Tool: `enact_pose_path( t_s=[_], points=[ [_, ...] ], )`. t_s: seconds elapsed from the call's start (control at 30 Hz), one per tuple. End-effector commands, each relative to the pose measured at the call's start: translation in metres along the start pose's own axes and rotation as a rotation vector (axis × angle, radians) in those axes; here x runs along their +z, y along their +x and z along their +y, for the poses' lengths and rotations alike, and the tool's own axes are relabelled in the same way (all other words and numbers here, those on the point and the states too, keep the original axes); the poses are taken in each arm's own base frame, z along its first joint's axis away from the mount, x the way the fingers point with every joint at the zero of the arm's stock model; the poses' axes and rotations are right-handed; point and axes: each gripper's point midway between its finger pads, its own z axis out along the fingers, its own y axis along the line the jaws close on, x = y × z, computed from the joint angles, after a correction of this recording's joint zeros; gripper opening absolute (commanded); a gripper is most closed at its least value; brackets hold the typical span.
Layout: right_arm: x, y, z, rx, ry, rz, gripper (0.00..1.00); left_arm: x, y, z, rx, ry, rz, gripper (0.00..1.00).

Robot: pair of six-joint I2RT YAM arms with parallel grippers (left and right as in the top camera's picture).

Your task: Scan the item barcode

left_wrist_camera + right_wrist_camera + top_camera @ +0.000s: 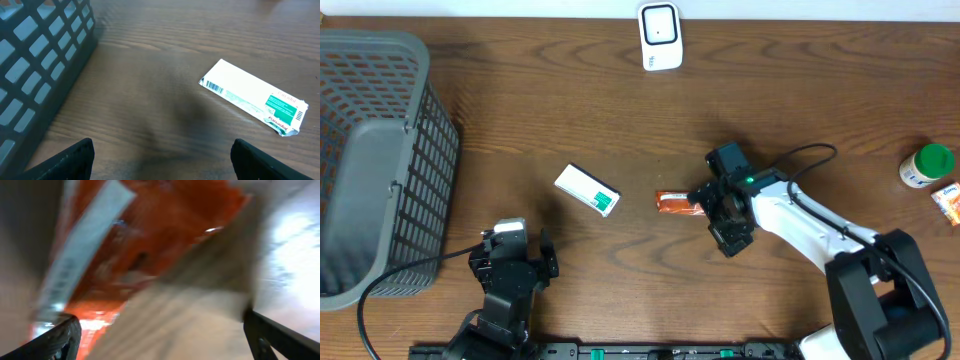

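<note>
A white barcode scanner (659,37) stands at the table's far edge. An orange packet (672,203) lies flat in the middle of the table, just left of my right gripper (701,204). The right wrist view is blurred: the orange packet (150,235) fills the upper left, and my right gripper (160,335) is open with its fingers wide apart around table and the packet's edge. A white and green box (587,190) lies to the left; its barcode (215,86) shows in the left wrist view. My left gripper (516,250) (161,155) hangs open over bare wood.
A grey mesh basket (380,160) (35,60) fills the left side of the table. At the right edge stand a green-lidded bottle (927,165) and a small orange packet (948,203).
</note>
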Motion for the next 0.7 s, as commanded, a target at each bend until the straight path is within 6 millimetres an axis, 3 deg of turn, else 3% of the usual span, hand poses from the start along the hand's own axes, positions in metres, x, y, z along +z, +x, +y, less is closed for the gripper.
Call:
enact_pose_path(
  t_s=[0.0, 0.17, 0.4, 0.53, 0.67],
  points=[
    [0.005, 0.002, 0.004, 0.058, -0.031, 0.018, 0.97, -0.001, -0.002, 0.003, -0.015, -0.013, -0.011, 0.88],
    [-0.008, 0.003, 0.016, -0.010, -0.093, 0.007, 0.97, -0.001, -0.002, 0.003, -0.015, -0.013, -0.011, 0.88],
    [-0.037, -0.029, 0.005, 0.015, -0.091, -0.203, 0.99, -0.001, -0.002, 0.003, -0.015, -0.013, -0.011, 0.88],
    [-0.031, -0.031, -0.002, 0.025, -0.052, -0.206, 0.99, -0.001, -0.002, 0.003, -0.015, -0.013, -0.011, 0.88],
    [-0.012, -0.033, -0.010, 0.046, 0.008, -0.198, 0.99, -0.001, -0.002, 0.003, -0.015, -0.013, -0.011, 0.88]
  ],
)
